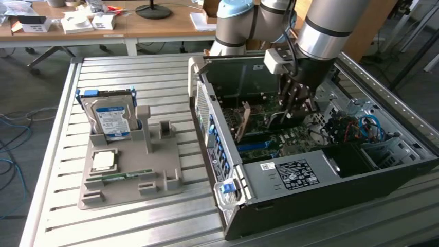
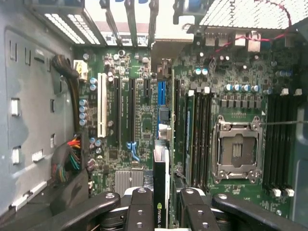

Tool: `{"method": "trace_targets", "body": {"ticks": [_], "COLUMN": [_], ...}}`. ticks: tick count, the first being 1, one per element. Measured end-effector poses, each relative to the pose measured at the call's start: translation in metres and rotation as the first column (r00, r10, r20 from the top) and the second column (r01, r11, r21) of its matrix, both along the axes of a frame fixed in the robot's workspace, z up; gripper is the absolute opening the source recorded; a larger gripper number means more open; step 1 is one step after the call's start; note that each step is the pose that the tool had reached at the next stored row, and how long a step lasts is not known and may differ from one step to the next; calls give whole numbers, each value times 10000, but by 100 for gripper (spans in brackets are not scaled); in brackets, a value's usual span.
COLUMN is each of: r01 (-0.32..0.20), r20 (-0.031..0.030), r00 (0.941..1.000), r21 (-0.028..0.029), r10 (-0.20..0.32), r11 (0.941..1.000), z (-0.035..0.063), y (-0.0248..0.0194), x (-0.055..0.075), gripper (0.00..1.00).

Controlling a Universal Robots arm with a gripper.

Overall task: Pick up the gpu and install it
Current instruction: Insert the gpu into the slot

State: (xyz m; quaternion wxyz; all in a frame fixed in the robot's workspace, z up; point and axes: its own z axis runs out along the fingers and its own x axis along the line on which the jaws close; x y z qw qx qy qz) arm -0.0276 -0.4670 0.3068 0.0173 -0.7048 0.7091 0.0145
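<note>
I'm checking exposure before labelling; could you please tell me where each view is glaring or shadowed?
Wrist view: the perforated panel glares white, the claw gripping the gpu sits dark. Exterior view: the computer case interior lies dim beneath the arm; the table is bright.

Robotics laboratory arranged for computer assembly. Note the industrial robot arm reaching over a slatted aluminium table. On it you see an opened computer case beside a grey moulded fixture, which presents a hard drive and a processor chip in fitted seats. Behind the table, your exterior view takes in wooden desks strewn with small boxes and a round black stand base. Loose cables lie on the grey floor. From the wrist you look onto the bare motherboard and its open processor socket.
</note>
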Motion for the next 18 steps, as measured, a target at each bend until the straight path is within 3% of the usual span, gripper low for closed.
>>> {"method": "trace_targets", "body": {"ticks": [8, 18], "r01": [10, 10], "r20": [0, 0], "r00": [10000, 10000], "r21": [0, -1], "r10": [-10, -10], "r11": [10000, 10000], "z": [-9, -132], "y": [-1, 0], "x": [-25, -25], "gripper": [26, 26]}}
